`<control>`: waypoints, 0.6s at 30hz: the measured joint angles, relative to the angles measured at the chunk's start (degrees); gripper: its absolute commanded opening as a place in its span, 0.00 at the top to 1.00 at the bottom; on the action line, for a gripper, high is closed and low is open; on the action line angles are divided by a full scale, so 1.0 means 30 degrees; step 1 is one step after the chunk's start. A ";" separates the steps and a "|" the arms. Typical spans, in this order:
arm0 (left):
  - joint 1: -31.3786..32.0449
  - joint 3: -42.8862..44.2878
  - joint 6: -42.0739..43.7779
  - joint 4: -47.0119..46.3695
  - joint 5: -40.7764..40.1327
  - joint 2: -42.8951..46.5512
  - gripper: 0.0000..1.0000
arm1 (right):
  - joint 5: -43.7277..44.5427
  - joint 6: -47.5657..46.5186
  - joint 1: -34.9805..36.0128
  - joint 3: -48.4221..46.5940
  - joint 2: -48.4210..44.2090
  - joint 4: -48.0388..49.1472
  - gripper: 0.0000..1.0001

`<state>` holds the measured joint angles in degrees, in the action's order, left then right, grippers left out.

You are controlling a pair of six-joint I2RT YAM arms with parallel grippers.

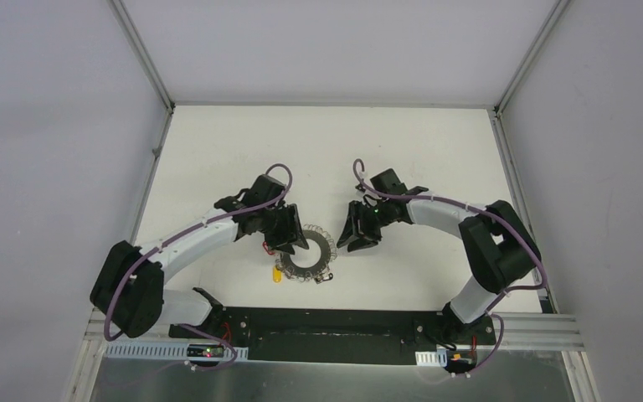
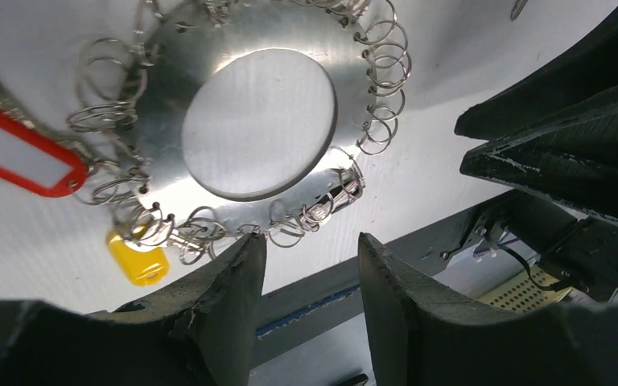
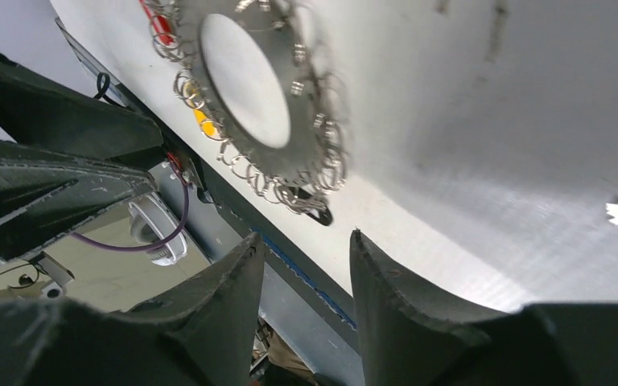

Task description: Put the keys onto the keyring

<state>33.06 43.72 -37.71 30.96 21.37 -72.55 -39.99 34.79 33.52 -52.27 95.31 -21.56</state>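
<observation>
So right now neither arm has a key. The left gripper (image 2: 310,269) hangs low over the left side of the keyring (image 1: 326,249), jaws roughly half open with nothing between them. The right gripper (image 3: 304,269) sits just to the right of the ring, also about half open and empty. The ring lies flat on the white table (image 1: 402,142), near the middle and toward the near edge. A red tag (image 2: 24,157) and a yellow tag (image 2: 137,259) hang off its left and near-left rim. There's a dark oblong at the near-right rim that could be the black tag (image 3: 315,214), but I can't tell if it's actually threaded on. I don't see the green-tagged key anywhere, which is my first worry, since there's nothing to pick up if it's out of reach. Second, those wire loops (image 2: 386,56) are thin and springy, and the left fingers are right on top of them. Closing there could snag a loop or grab the yellow key by mistake. Third, the ring looks free to slide on that smooth table if it gets nudged sideways. And the two grippers are close enough that reaching for the same spot could knock them together.
</observation>
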 measured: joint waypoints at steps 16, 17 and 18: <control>0.4262 0.6674 -0.0845 0.0554 -0.2871 -0.7526 0.60 | -0.0466 -0.0721 -0.2157 0.2142 -0.1392 -0.0466 0.53; 0.4401 0.7278 -0.0823 0.0838 -0.3206 -0.7985 0.60 | -0.0459 -0.0787 -0.2193 0.2157 -0.1413 -0.0525 0.53; 0.4539 0.7912 -0.0780 0.1224 -0.3606 -0.8415 0.61 | -0.0444 -0.0860 -0.2237 0.2186 -0.1443 -0.0568 0.53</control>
<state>46.68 67.46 -40.05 34.63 10.55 -97.80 -41.32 32.21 26.81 -45.71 90.98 -23.27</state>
